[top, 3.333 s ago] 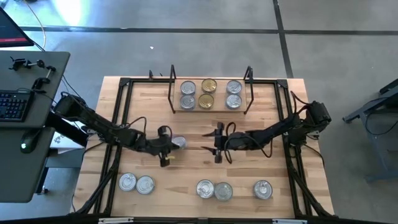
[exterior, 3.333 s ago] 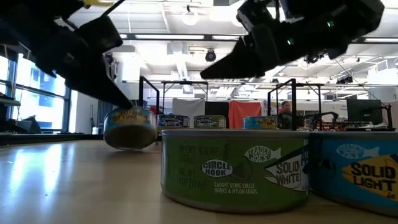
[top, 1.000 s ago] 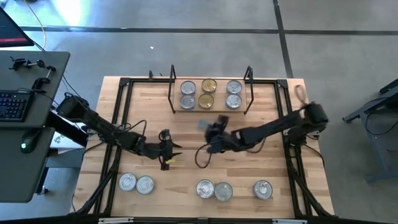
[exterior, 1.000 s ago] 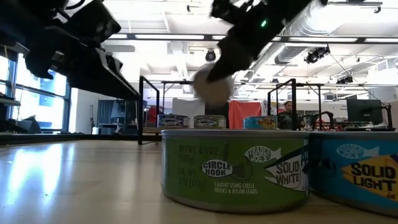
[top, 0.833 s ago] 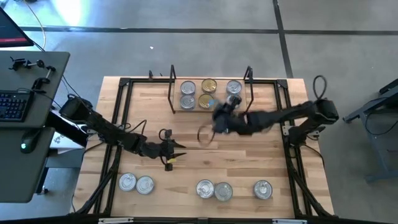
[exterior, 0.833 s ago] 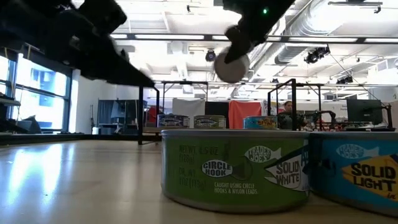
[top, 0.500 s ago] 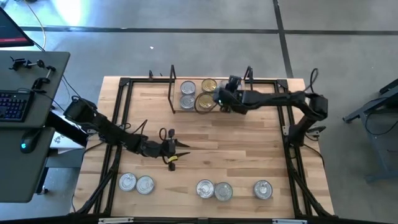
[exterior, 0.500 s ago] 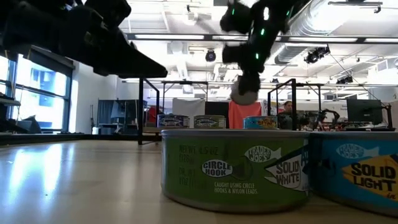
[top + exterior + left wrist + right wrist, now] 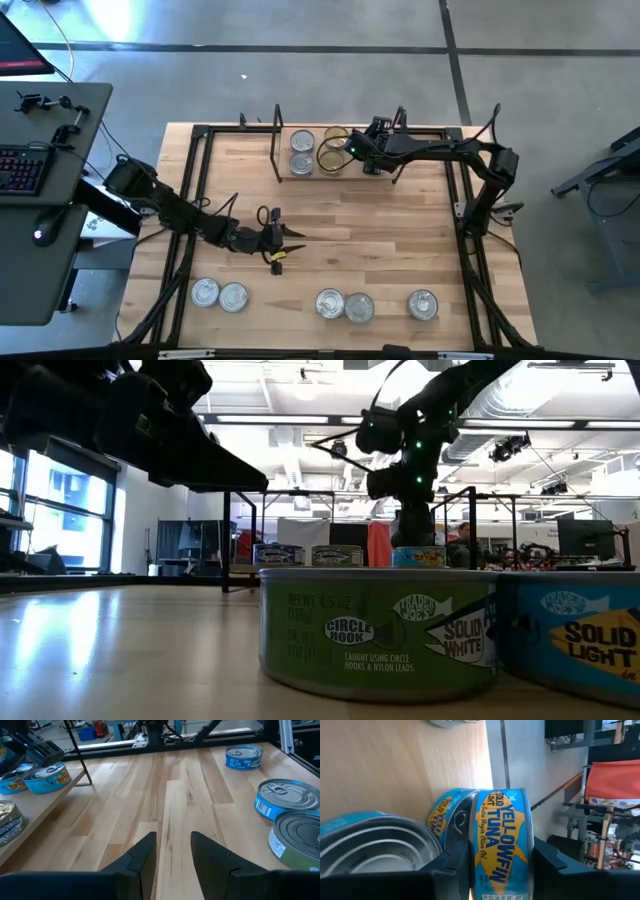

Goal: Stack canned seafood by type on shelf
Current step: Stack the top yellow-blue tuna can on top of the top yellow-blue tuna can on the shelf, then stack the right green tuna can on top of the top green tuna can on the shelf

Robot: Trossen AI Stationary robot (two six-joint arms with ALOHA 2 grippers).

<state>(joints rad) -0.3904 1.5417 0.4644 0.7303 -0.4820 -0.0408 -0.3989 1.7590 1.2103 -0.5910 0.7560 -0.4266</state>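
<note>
**Tin held over the shelf**

The right gripper (image 9: 368, 152) clamps a blue tin (image 9: 502, 845) above the shelf's (image 9: 337, 176) right end, over other tins. The left gripper (image 9: 287, 241) hangs mid-table, fingers apart. Five tins line the near edge.

The room is evenly bright under long ceiling light strips (image 9: 300, 418), with daylight also coming through a window (image 9: 60, 510) off to one side. From above, a pale glare patch sits on the grey floor (image 9: 150, 25) beyond the tabletop's far edge, and shadows on the wood are soft and short. At table height the arms read as near-black silhouettes against the lit ceiling (hardly any surface detail). The nearest green tin (image 9: 378, 630) is sharp there, its label readable; the background is softer. Silver lids (image 9: 295, 827) catch dull reflections.
</note>
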